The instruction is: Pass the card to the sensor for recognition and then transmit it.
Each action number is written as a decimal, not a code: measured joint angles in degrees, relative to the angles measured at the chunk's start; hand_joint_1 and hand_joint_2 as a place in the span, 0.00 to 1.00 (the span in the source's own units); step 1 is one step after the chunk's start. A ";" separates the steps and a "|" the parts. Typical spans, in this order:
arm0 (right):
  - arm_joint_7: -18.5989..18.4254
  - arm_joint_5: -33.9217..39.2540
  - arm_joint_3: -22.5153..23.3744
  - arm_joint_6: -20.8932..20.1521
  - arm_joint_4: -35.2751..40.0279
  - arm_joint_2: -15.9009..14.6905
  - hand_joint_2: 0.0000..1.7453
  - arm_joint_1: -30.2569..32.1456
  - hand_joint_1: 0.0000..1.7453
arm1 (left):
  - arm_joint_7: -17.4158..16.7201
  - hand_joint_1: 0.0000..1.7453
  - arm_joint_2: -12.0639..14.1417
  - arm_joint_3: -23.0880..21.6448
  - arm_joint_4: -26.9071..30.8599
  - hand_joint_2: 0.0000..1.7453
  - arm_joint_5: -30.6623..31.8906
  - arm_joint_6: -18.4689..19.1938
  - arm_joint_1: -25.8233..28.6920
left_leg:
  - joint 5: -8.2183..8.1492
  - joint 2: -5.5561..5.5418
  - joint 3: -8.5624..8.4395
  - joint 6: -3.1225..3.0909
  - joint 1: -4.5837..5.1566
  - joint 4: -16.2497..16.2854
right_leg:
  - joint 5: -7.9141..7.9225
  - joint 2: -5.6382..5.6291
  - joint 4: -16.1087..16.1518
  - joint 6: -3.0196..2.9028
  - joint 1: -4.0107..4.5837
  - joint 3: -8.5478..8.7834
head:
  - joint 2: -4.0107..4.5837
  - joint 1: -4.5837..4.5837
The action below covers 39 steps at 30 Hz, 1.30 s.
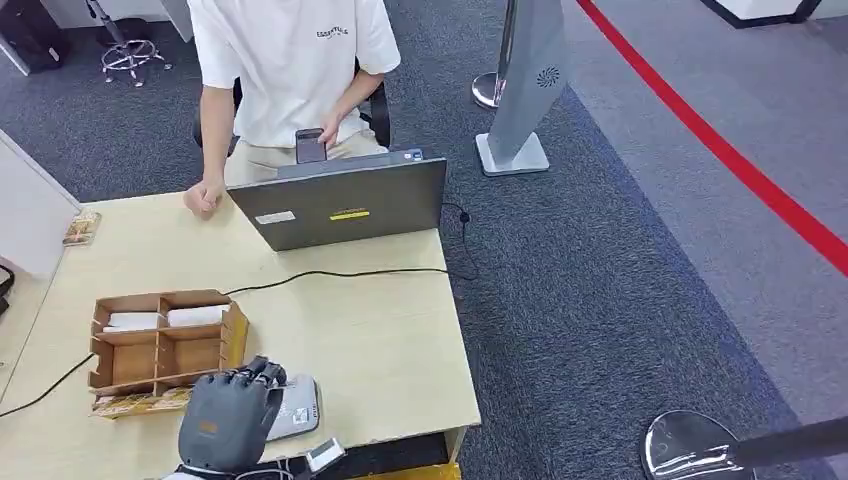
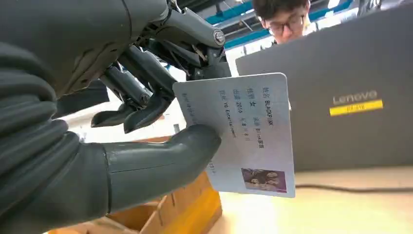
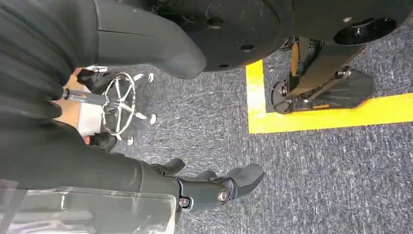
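Holding the card (image 2: 243, 136) up between thumb and fingers, your left hand (image 1: 228, 415) hovers at the near edge of the table (image 1: 370, 340).

You see the card pinched upright, printed face toward the wrist camera, just beside the wooden organizer box (image 1: 165, 345) and above the grey sensor pad (image 1: 298, 405). Across the table sits a person (image 1: 290, 60) behind a grey laptop (image 1: 345, 205). Your right hand (image 3: 214, 187) hangs over the carpet, fingers loosely curled, holding nothing.
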State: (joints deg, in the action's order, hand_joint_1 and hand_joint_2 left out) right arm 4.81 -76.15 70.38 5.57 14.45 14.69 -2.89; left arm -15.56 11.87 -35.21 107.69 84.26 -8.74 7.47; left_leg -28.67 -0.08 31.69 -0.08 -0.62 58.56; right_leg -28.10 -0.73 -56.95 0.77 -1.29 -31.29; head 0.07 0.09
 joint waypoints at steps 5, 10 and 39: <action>0.15 -0.02 -0.02 0.20 0.09 0.04 1.00 0.00 0.00 | -0.18 1.00 -0.24 0.04 -0.85 1.00 -1.05 -0.50 0.57 | 0.00 -0.01 -0.01 0.00 0.00 0.00 | 0.00 0.01 0.00 0.00 0.00 0.00 | 0.00 0.00; -0.39 -0.02 -0.07 0.26 0.09 0.04 1.00 -0.02 0.00 | -0.02 1.00 -1.82 0.09 -2.67 1.00 -1.27 -1.07 0.54 | 0.00 -0.02 -0.01 0.00 0.00 0.00 | 0.00 0.05 0.00 0.00 0.00 0.01 | 0.00 0.00; -1.40 -0.24 -1.11 1.18 -0.02 0.02 1.00 -0.01 0.00 | -4.76 1.00 -3.54 4.98 -7.82 1.00 -1.46 -2.19 2.55 | 0.00 -0.03 -0.01 0.00 0.00 0.00 | 0.00 0.07 0.00 0.00 0.00 0.01 | 0.00 0.00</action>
State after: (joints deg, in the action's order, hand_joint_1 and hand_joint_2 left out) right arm 3.41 -76.39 69.26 6.75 14.43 14.71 -2.90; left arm -20.33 8.33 -30.23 99.86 82.79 -10.93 10.02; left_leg -28.67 -0.11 31.68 -0.08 -0.62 58.56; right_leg -28.10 -0.66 -56.95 0.77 -1.29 -31.28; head 0.07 0.09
